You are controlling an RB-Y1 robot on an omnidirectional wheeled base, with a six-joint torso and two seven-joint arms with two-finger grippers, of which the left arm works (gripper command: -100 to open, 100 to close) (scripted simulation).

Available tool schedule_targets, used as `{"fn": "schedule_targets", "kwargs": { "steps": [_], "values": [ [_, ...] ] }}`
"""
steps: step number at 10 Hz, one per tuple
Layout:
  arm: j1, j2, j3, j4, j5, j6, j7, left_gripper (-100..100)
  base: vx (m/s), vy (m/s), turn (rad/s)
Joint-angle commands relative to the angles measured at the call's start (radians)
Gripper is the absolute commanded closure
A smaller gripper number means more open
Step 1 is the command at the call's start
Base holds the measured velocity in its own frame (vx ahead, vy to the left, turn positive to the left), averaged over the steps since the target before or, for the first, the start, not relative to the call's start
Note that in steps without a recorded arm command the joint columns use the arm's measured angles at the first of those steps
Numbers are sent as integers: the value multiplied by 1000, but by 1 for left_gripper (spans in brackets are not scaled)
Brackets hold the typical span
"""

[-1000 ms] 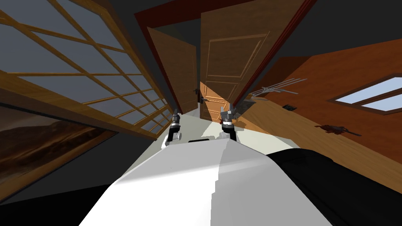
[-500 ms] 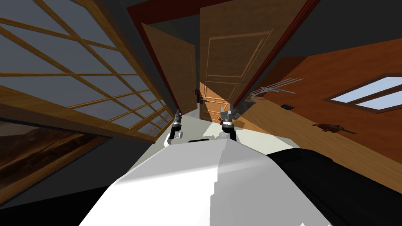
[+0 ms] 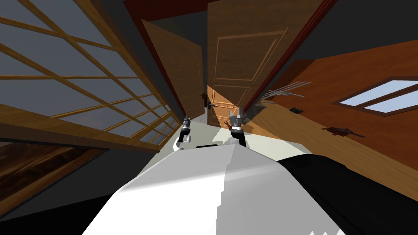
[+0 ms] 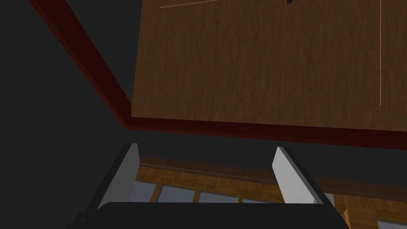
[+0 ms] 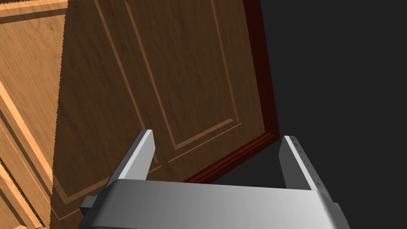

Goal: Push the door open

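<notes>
A brown panelled double door stands ahead in a dark red frame (image 3: pixel 171 87). Its left leaf (image 3: pixel 179 69) stands ajar, swung away from me, and the right leaf (image 3: pixel 241 61) sits in the frame. Dark handles (image 3: pixel 210 105) are at the meeting edges. My left gripper (image 3: pixel 187 119) is open below the left leaf; in the left wrist view (image 4: pixel 206 167) it faces the brown panel (image 4: pixel 258 59) and red frame (image 4: pixel 238 129). My right gripper (image 3: pixel 235 112) is open before the right leaf's lower part; in the right wrist view (image 5: pixel 216 153) it points at that leaf's panel (image 5: pixel 159 79), apart from it.
A big wooden lattice window (image 3: pixel 81 81) runs along my left, close to the left arm. On the right are a wooden surface with a framed window (image 3: pixel 379 96), a thin grey rack (image 3: pixel 285 92) and a small dark object (image 3: pixel 341 131). A pale floor strip (image 3: pixel 212 132) leads to the doors.
I have moved a little forward: the doors look larger and the lattice window has slid left. My left gripper sits slightly nearer the left leaf. Both grippers stay open.
</notes>
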Motion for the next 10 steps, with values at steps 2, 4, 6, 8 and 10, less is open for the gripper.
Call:
{"fn": "schedule_targets", "kwargs": {
  "steps": [2, 4, 6, 8, 10],
  "values": [
    [-42, 0, -7, 63, 18, 0, -5, -100, 84, 26, -42],
    [-74, 1, -12, 111, 31, -1, -8, -100, 106, 28, -50],
    [-106, 0, -17, 160, 45, -3, -11, -100, 99, 29, -37],
    [-138, -1, -21, 209, 58, -4, -15, -100, 98, 34, -50],
    [-170, -2, -26, 257, 72, -6, -18, -100, 91, 32, -38]
  ]
}}
